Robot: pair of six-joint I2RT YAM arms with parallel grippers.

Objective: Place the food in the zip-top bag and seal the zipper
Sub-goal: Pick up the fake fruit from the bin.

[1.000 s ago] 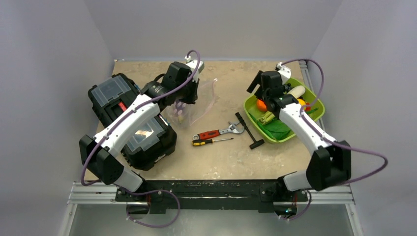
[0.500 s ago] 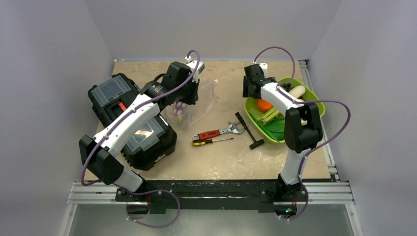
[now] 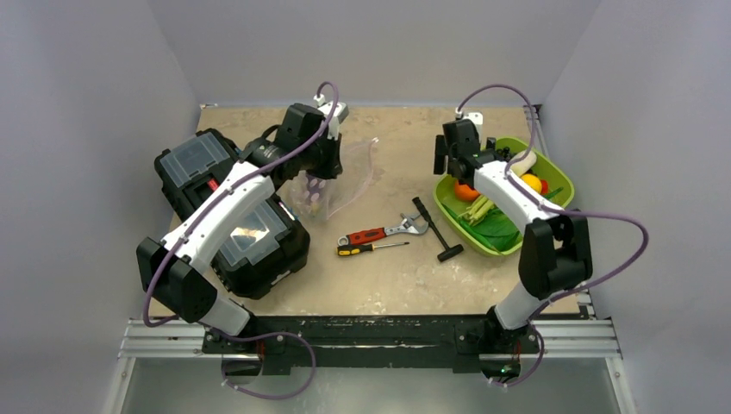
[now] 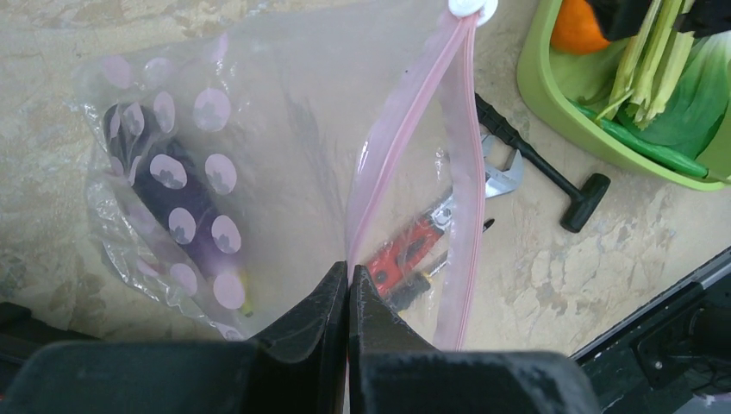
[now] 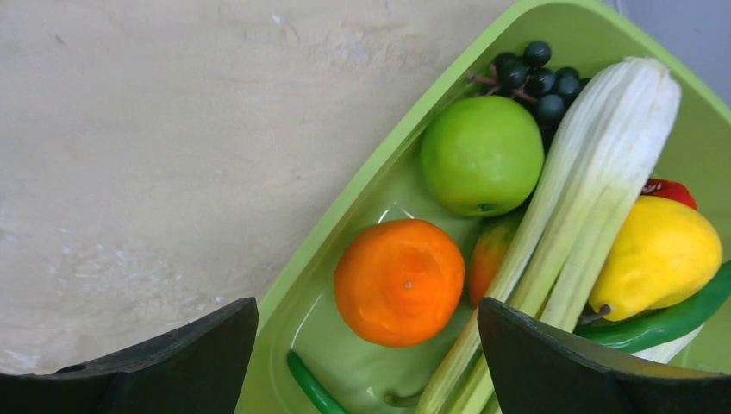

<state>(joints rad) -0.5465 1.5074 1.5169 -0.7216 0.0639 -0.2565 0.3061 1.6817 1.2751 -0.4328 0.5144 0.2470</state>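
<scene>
One piece (image 4: 172, 198) lies in the bag (image 4: 259, 129), its unsealed zipper (image 4: 405, 138) pinched by the left gripper (image 4: 347, 285), while the right gripper (image 5: 366, 332) gapes over food (image 5: 481, 155) in the tray (image 5: 336, 228).

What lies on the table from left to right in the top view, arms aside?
In order: black toolbox → zip-top bag → red-handled wrench → black T-handle tool → green tray.
</scene>
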